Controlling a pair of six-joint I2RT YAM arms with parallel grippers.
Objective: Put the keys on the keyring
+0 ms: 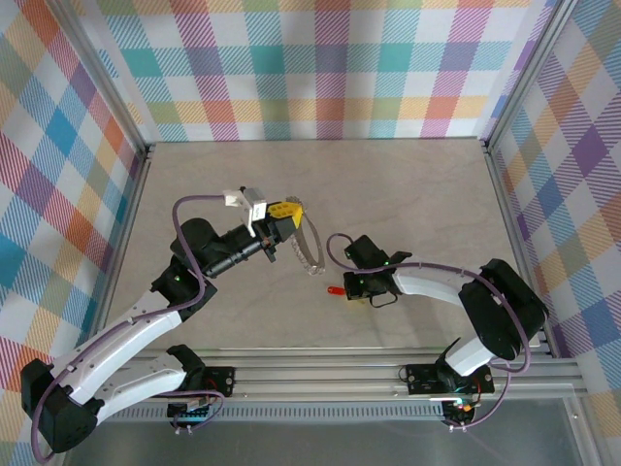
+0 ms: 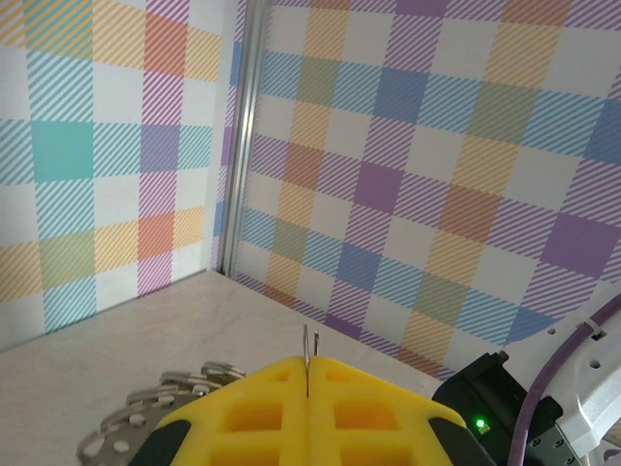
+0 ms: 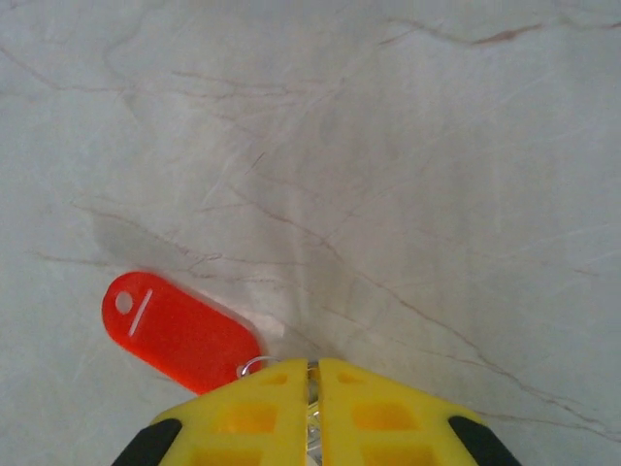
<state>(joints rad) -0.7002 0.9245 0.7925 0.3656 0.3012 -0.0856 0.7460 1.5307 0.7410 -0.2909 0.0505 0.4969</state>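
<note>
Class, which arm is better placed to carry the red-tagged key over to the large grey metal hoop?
Right. The right claw is shut on the key's small wire ring with a red plastic tag, while the left claw holds the large thin grey metal hoop raised.

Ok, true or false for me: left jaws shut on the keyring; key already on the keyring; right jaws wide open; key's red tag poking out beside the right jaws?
1. The left jaws are shut on the keyring. True.
2. The key is already on the keyring. False: it is apart from the ring, over at the right jaws.
3. The right jaws are wide open. False: they are shut, with the key's small ring between them.
4. The key's red tag sticks out beside the right jaws. True.
</note>
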